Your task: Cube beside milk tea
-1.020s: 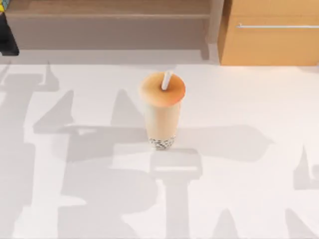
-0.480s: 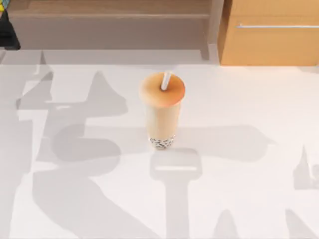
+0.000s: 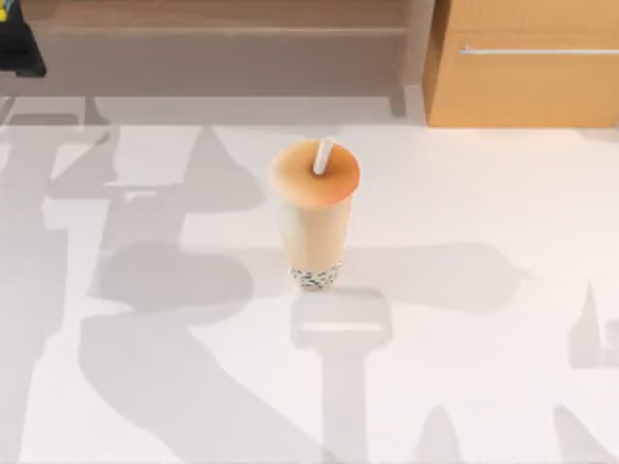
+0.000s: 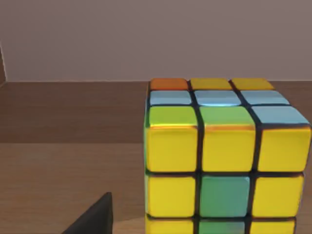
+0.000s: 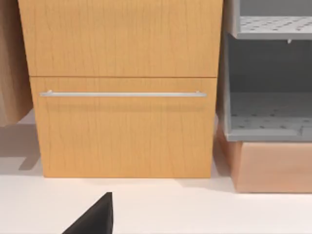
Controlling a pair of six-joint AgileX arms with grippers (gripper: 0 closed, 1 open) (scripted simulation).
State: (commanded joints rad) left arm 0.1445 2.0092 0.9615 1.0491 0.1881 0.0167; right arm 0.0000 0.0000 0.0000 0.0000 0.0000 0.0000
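Observation:
The milk tea (image 3: 314, 208) stands upright at the table's middle, a tall cup with an orange-tan lid, a white straw and dark pearls at its base. The cube (image 4: 222, 161) looms close in the left wrist view, showing yellow, green and orange squares on a dark grid, with a wooden surface behind it. My left gripper (image 3: 19, 53) is a dark shape at the far left back corner of the top view, not yet holding the cube (image 3: 6, 10), whose yellow edge peeks out there. It is far from the cup.
A wooden drawer cabinet (image 3: 527, 63) with a metal handle (image 5: 122, 94) stands at the back right, beside grey shelves (image 5: 268, 117). A low wooden shelf (image 3: 213, 39) runs along the back. White tabletop (image 3: 464, 367) surrounds the cup, crossed by arm shadows.
The left gripper has edged slightly up and right in the corner. The arm's shadow on the left of the table has changed shape. The cup stayed still.

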